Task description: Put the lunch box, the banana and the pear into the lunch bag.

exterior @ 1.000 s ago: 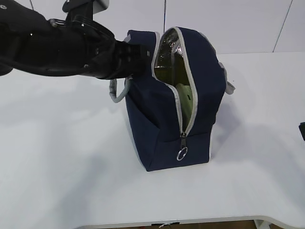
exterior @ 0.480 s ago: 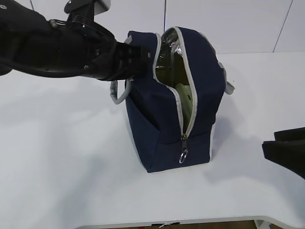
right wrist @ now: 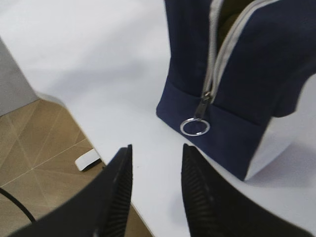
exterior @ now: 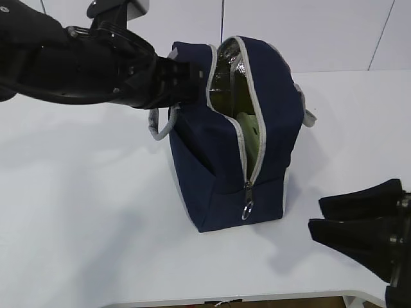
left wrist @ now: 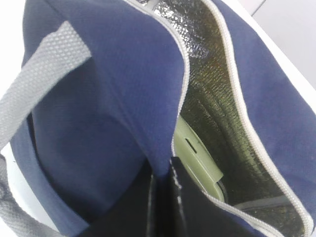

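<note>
Moved: right gripper (exterior: 314, 221) has come further in over the bench (exterior: 83, 212), jaws apart, empty.
Left gripper (left wrist: 163, 197): clamped on lunch bag (exterior: 212, 173) rim.
Lunch box (left wrist: 197, 158): inside.

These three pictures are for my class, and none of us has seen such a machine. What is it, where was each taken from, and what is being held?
It is a robot with two black arms. The wide picture comes from a camera facing the white table; the other two from cameras on the wrists. The left gripper is shut on the rim of the navy-blue fabric lunch bag, which stands unzipped. Inside, against silver lining, sits a pale green lunch box. The right gripper is open and empty, near the zipper's metal ring.
</note>
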